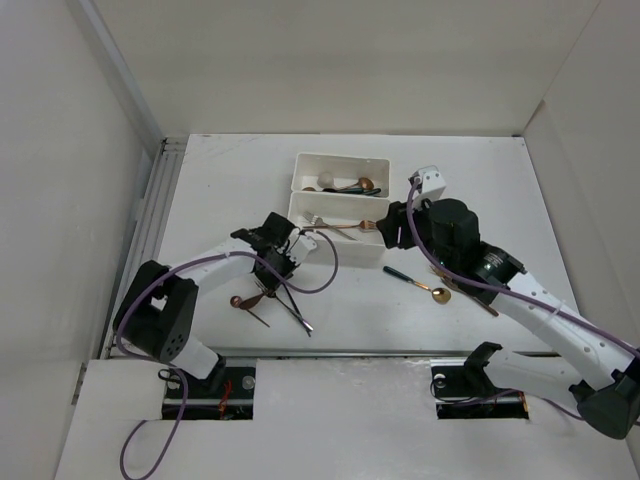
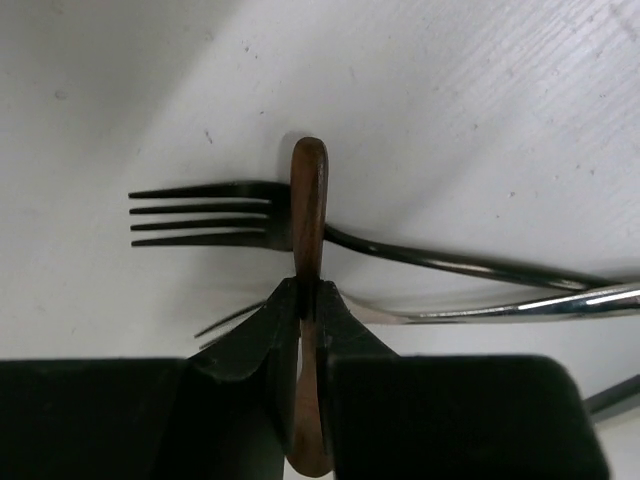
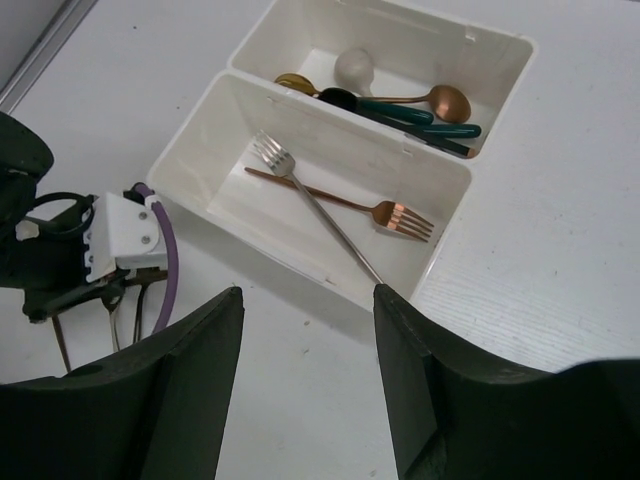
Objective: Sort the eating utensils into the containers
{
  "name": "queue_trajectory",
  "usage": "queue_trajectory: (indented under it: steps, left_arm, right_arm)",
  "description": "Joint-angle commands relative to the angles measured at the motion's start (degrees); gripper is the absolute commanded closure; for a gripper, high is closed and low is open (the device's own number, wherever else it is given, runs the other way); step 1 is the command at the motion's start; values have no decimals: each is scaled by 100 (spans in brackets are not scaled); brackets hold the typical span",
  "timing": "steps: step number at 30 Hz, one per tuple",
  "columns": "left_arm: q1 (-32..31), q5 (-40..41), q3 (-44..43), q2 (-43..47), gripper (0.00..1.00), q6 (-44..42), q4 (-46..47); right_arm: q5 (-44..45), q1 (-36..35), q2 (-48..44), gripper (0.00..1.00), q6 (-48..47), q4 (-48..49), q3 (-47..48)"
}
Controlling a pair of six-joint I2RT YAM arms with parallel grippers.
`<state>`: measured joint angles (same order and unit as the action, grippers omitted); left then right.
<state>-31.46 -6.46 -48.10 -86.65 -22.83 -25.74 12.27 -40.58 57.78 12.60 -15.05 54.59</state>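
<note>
My left gripper [image 2: 310, 285] [image 1: 272, 268] is shut on a thin copper utensil [image 2: 309, 200], seen edge-on and pinched between the jaws just above the table. Under it lie a black fork [image 2: 200, 214] and a silver fork [image 2: 520, 305]. A copper spoon [image 1: 240, 300] lies just left of that gripper. The two white containers [image 1: 340, 165] [image 3: 262, 225] sit at the table's middle. The near one holds a silver fork [image 3: 320, 205] and a copper fork [image 3: 400, 217]; the far one holds several spoons [image 3: 445, 100]. My right gripper [image 3: 308, 300] [image 1: 395, 225] hangs open and empty beside the near container.
A gold spoon with a dark green handle [image 1: 420, 283] lies on the table under my right arm, with another copper utensil [image 1: 480, 300] partly hidden behind it. White walls enclose the table on the left, back and right.
</note>
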Motion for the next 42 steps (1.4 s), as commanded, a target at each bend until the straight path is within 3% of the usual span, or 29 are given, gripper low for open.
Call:
queue_trajectory:
  steps: [1, 7, 12, 15, 16, 22, 23, 28, 30, 34, 42]
  left_arm:
    - [17, -207, -367, 464, 100, 68, -555]
    - [17, 48, -1341, 886, 100, -37, -1319]
    - [17, 469, -2552, 1001, 100, -781, -1750]
    - [17, 821, -2915, 1001, 100, -1398, -1226]
    - [17, 883, -3099, 914, 100, -1800, -666]
    - [17, 866, -4153, -745, 100, -2990, 1200]
    - [17, 796, -4677, -1035, 100, -3043, 1446]
    - [17, 453, -6140, -2794, 100, -3132, 1563]
    - [17, 165, -6334, -3119, 100, -3131, 1676]
    - [17, -127, -5905, -3270, 100, -3377, 2168]
    - [17, -874, -5957, -3552, 99, -3324, 1975]
  right_arm:
    - [117, -47, -109, 40, -82, 28, 34]
    - [117, -47, -214, 40, -249, 28, 87]
    - [117, -47, -337, 40, -521, 283, 87]
    - [13, 76, -399, 36, -653, 467, 87]
    - [12, 128, -347, 36, -654, 546, 157]
    - [-50, 629, 302, 35, -873, 880, 473]
    - [-50, 682, 400, 35, -926, 881, 561]
    - [371, 1025, 752, 35, -926, 881, 921]
    - [451, 1095, 752, 35, -926, 881, 983]
    - [390, 1263, 682, 35, -996, 881, 984]
    - [338, 1439, 682, 35, -1058, 881, 1036]
